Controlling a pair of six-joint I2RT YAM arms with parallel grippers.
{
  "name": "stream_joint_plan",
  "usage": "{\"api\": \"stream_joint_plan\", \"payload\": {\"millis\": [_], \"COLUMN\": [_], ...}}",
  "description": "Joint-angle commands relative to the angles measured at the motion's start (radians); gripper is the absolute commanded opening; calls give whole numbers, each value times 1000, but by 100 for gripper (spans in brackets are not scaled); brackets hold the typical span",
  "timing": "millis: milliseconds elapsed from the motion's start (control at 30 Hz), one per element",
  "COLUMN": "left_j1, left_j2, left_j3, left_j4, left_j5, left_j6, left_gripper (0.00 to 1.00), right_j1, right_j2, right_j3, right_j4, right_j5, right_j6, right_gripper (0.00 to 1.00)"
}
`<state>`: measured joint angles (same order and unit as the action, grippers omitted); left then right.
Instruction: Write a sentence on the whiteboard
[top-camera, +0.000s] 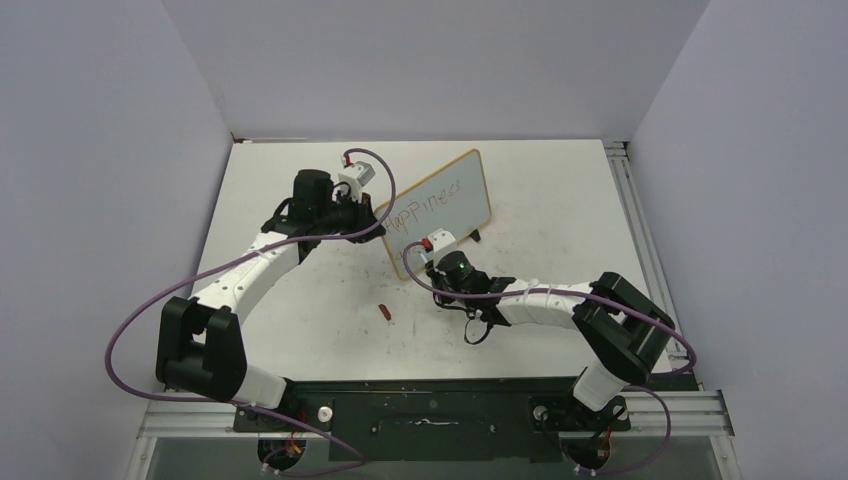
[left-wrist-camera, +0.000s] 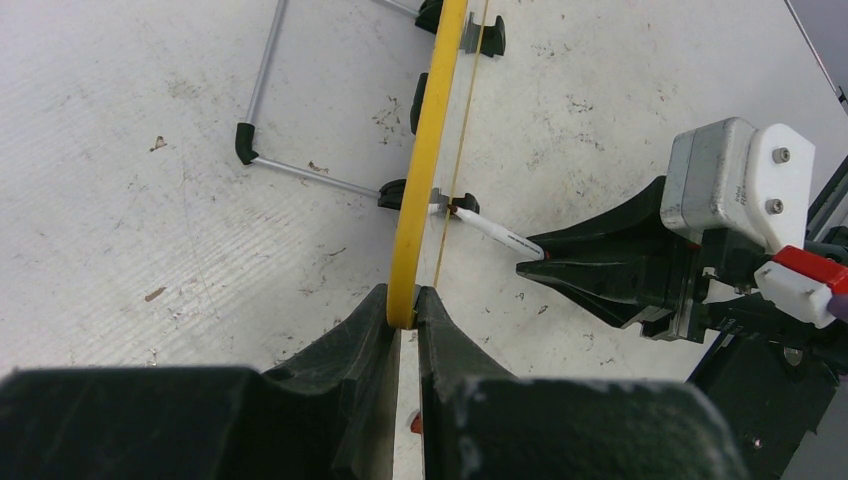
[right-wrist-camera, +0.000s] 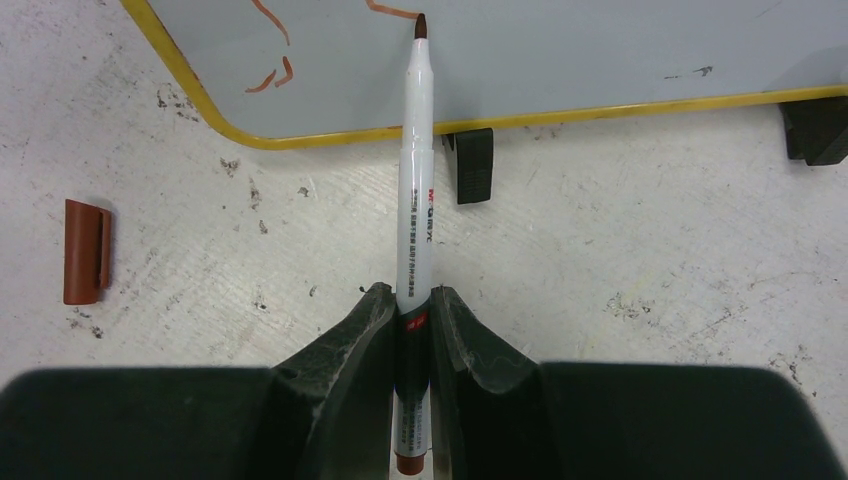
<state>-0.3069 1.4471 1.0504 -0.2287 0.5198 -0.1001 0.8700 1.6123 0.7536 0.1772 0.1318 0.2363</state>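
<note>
Tabletop (top-camera: 300, 320), white and scuffed, takes the middle of the top view. On it, a little above centre, stands the whiteboard (top-camera: 462, 212), tilted on its black feet and facing toward the lower right.

We see the left gripper (left-wrist-camera: 402, 305) clamped on the yellow frame at the left end of the board. We judge this is to steady the board, so that it does not slide under the pen.

The right gripper (right-wrist-camera: 408, 300), at the bottom centre of its own view, is closed tight on the marker (right-wrist-camera: 416, 180). The marker points straight up the frame, and its tip appears to touch the board near the lower edge.

The sentence (top-camera: 428, 208) shows one red line, roughly "Happiness"; a second line seems only begun. The red cap (right-wrist-camera: 84, 250) lies apart on the table, at the left of that view.
</note>
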Motion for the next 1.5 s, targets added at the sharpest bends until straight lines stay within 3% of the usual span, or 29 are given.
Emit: {"api": "stream_joint_plan", "payload": {"millis": [0, 1467], "left_j1": [-1, -1], "left_j2": [-37, -42], "left_j3": [32, 30], "left_j4": [16, 16], "left_j5": [1, 2], "left_j6": [16, 14], "left_gripper": [0, 0], "right_j1": [-7, 27], "right_j2": [-4, -27], "right_j3": [53, 67], "right_j4": [28, 34], "right_j5": [26, 15], "right_j6": [-12, -62], "right_gripper": [5, 5]}}
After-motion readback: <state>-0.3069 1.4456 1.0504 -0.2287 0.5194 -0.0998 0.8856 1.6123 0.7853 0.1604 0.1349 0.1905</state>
